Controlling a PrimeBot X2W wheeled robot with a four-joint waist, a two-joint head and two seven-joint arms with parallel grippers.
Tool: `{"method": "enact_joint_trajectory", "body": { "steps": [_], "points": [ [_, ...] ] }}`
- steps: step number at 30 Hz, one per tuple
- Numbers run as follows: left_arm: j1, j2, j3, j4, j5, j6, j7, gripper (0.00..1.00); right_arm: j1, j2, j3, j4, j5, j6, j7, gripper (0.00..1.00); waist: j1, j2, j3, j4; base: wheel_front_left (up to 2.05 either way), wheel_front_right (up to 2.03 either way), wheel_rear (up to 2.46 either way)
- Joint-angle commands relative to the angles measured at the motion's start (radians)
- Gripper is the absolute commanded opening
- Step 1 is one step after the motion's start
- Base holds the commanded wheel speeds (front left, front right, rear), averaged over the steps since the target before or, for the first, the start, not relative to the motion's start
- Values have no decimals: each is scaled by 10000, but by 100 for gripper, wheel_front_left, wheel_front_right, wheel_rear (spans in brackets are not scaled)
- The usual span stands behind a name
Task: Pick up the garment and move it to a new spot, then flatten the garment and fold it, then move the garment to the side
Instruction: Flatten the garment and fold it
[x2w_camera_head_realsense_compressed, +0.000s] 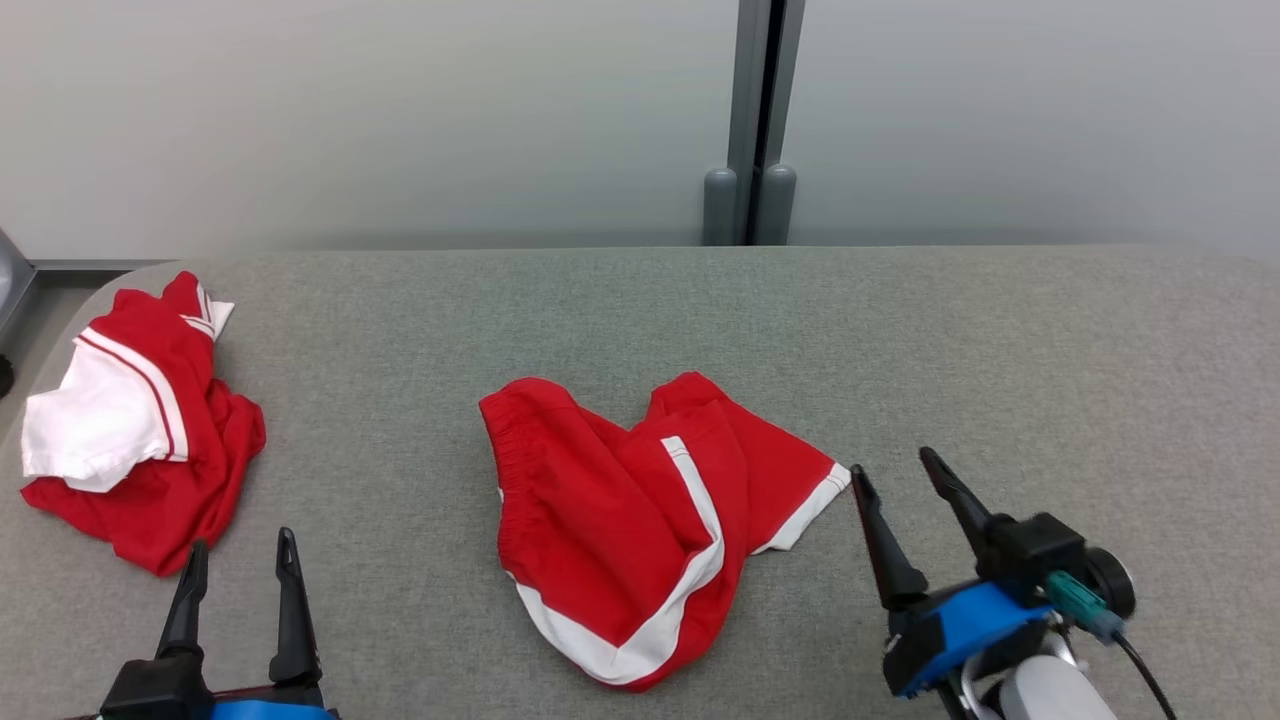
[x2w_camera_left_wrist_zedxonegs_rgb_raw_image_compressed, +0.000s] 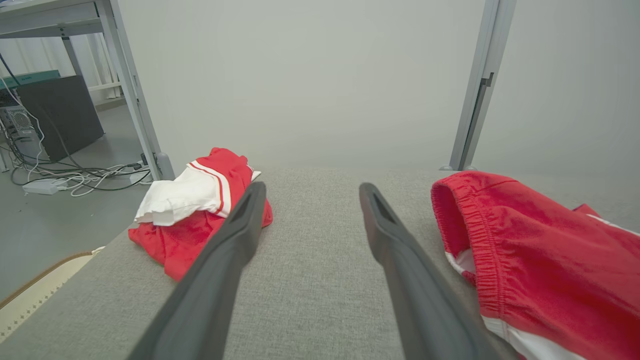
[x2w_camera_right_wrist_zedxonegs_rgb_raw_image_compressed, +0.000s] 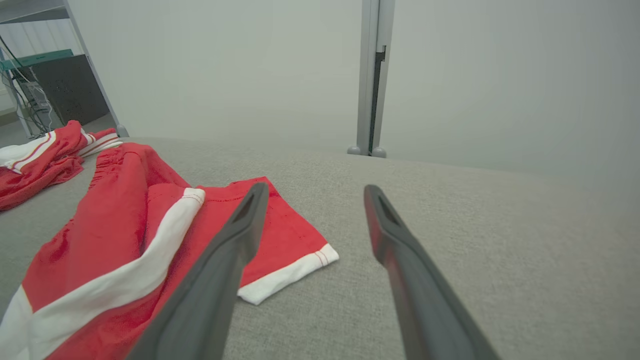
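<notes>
Garment: the red shorts (x2w_camera_head_realsense_compressed: 620, 520) lay crumpled near the middle of the grey table (x2w_camera_head_realsense_compressed: 1000, 330), waistband toward your left and a white-trimmed leg hem toward your right. I judged this to be the piece to move, and it was not yet lifted.
Right gripper (x2w_camera_head_realsense_compressed: 891, 461): its fingers stood apart and held nothing, with the tips just beside that leg hem.
Left gripper (x2w_camera_head_realsense_compressed: 242, 540): its fingers were also apart and empty, over bare table between the shorts and a second garment.
Risk, thin grab: if you closed on the hem alone you would likely have caught one layer. The shorts would then have hung twisted and landed more bunched than before.
Risk, pinched cover: the table's covering looked like woven cloth, so a low pinch could have snagged it along with the shorts.
Risk, wrong piece: the red-and-white jersey (x2w_camera_head_realsense_compressed: 140, 430) was heaped near the table's left edge in the same colours, close to your left fingers. A careless sweep could have grabbed it or nudged it off.
Containers: nothing here served as one — the table carried both garments loose, well apart.
</notes>
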Motion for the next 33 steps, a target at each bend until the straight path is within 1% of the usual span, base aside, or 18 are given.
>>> {"method": "enact_joint_trajectory", "body": {
  "steps": [1,3,11,18,19,20,21,24,27,30,31,33],
  "points": [
    [-188,-13,24,28,72,-62,-26,100,-330,-46,236,227,-108,5,-38,100,0,0,36,86,0,0,0],
    [-256,-53,32,74,132,-121,-26,100,-982,-50,756,828,-175,5,-30,100,0,0,70,219,0,0,0],
    [-545,-168,-100,135,229,-241,-26,100,-3691,-51,2682,3349,312,5,983,100,0,0,358,816,0,0,0],
    [-787,-242,-361,189,194,-289,-26,100,-4798,-51,3565,5349,1007,5,2015,100,0,0,650,1364,0,0,0],
    [-804,-245,-382,193,165,-265,-26,100,-4961,-51,3718,5805,1157,5,2212,100,0,0,702,1431,0,0,0],
    [-814,-248,-386,190,152,-250,-26,100,-4990,-51,3822,6015,1294,5,2312,75,0,0,718,1452,0,0,0],
    [-827,-251,-384,186,138,-233,-26,100,-5065,-50,3826,6120,1478,3,2272,0,0,0,729,1457,0,0,0],
    [-809,-254,-289,142,94,-175,-26,100,-5232,-51,3818,6400,1747,5,1942,0,0,0,737,1352,0,0,0],
    [-718,-261,-207,121,114,-163,-26,100,-5255,-54,3603,6617,1891,5,1251,0,0,0,655,1155,0,0,0],
    [-593,-263,-146,114,76,-135,-26,100,-5021,-50,3227,6841,2005,5,525,0,0,0,556,877,0,0,0],
    [-554,-262,-145,103,68,-124,-26,100,-4930,-48,3064,6872,1988,5,353,0,0,0,542,772,0,0,0],
    [-492,-263,-59,51,23,-64,-26,100,-4695,-45,3054,6800,2059,5,202,0,0,0,537,493,0,0,0]
  ]
}}
